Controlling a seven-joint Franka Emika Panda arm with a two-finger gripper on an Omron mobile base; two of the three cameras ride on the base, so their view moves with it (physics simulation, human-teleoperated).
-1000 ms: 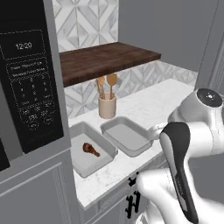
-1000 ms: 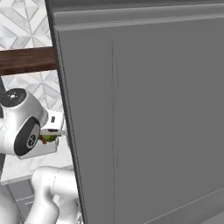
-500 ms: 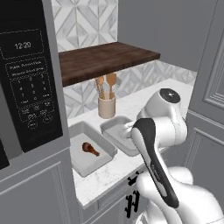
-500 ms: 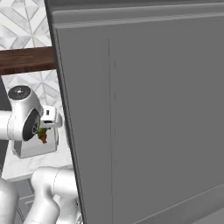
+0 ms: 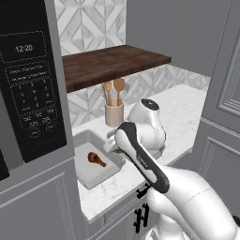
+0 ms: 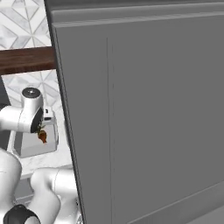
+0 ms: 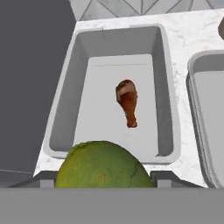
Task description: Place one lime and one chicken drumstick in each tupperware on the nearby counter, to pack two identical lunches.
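My gripper (image 7: 103, 177) is shut on a yellow-green lime (image 7: 101, 165), which bulges between the finger tips at the bottom of the hand view. Below it lies a light-grey tupperware (image 7: 61, 109) holding one reddish-brown chicken drumstick (image 7: 127, 101). A second tupperware (image 7: 209, 127) sits right beside it, its inside mostly cut off. In the left base view the gripper (image 5: 115, 147) hangs over the right rim of the tupperware (image 5: 89, 171) with the drumstick (image 5: 96, 159), on the white counter (image 5: 183, 112). The right base view shows the drumstick (image 6: 42, 136) under the hand.
A beige utensil cup (image 5: 114, 115) stands behind the trays under a dark wooden shelf (image 5: 112, 63). A black microwave (image 5: 28, 93) rises close on the left of the tupperware. A tall grey cabinet panel (image 6: 144, 109) blocks most of the right base view.
The arm has swung left with the lime, from over the right-hand tupperware to above the one holding the drumstick. The jaws have stayed as they were.
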